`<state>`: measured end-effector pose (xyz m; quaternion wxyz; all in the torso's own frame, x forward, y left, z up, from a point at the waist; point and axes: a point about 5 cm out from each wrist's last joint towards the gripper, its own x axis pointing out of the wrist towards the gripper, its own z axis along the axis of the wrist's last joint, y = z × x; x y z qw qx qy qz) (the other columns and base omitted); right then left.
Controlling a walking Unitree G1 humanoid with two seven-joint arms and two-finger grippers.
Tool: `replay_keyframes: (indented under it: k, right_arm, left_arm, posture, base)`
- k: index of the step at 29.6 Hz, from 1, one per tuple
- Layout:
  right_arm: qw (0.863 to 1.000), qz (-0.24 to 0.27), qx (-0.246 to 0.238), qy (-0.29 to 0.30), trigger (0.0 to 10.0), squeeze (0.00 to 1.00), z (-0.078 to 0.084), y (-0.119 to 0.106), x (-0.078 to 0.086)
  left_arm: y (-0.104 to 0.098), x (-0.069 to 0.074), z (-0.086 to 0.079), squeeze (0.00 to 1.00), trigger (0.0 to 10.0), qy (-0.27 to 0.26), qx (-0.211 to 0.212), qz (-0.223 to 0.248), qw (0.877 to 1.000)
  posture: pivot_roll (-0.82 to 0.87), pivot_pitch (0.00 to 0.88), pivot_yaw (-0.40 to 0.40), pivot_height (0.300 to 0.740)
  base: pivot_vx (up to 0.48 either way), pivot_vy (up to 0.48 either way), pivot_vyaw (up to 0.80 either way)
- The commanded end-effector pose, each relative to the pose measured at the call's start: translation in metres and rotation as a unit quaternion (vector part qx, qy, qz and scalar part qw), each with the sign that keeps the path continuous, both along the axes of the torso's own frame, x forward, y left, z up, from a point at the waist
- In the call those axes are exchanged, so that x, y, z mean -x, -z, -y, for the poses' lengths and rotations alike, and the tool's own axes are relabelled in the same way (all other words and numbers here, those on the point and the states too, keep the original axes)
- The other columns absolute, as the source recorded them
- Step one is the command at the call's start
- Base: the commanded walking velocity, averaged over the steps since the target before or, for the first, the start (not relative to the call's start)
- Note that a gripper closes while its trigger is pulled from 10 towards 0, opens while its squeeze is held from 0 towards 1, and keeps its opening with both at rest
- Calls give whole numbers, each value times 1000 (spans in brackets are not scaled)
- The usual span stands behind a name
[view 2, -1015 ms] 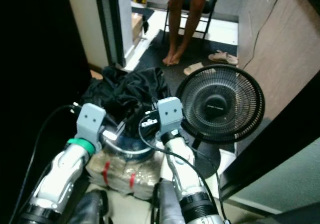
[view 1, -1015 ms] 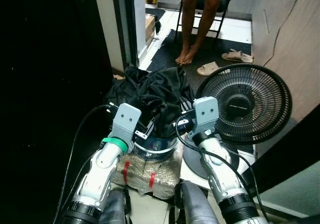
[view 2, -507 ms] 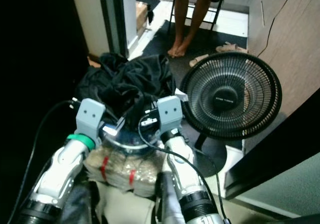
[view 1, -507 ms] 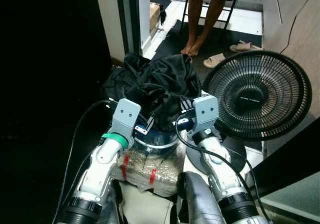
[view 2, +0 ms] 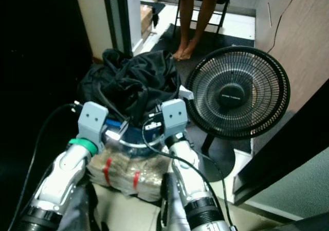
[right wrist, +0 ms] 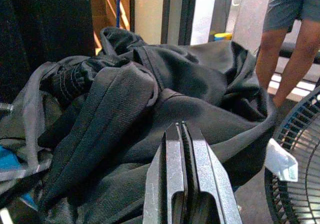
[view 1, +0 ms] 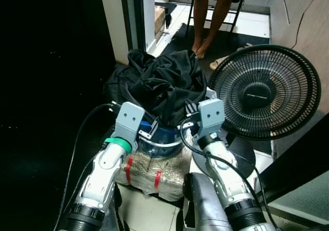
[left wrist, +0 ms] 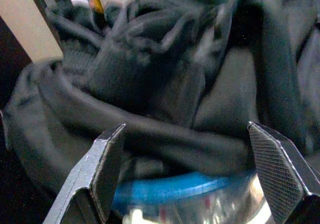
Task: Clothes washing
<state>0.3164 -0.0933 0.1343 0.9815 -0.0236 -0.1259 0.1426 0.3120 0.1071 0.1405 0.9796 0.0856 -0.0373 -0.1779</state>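
Black clothes (view 1: 163, 84) heaped over blue bucket (view 1: 160, 138) rim, spilling left; left gripper (left wrist: 197, 171) fingers spread wide at rim, right gripper (right wrist: 182, 149) pressed closed beside heap; fan (view 1: 264, 91) tight right; person (view 1: 216, 12) beyond

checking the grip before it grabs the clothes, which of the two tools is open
The left tool: its fingers stand wide apart before the black clothes. The right tool has its fingers pressed together.
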Motion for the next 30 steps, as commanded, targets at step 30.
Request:
replay_keyframes:
  k: [30]
  right_arm:
    - [986, 149, -76, -1, 10000, 0, 4, -111, -15]
  left_arm:
    - [-180, -33, -18, 0, 10000, -26, 92, 205, 974]
  posture:
    - [-29, 15, 42, 480]
  base:
    - [0, 0, 0]
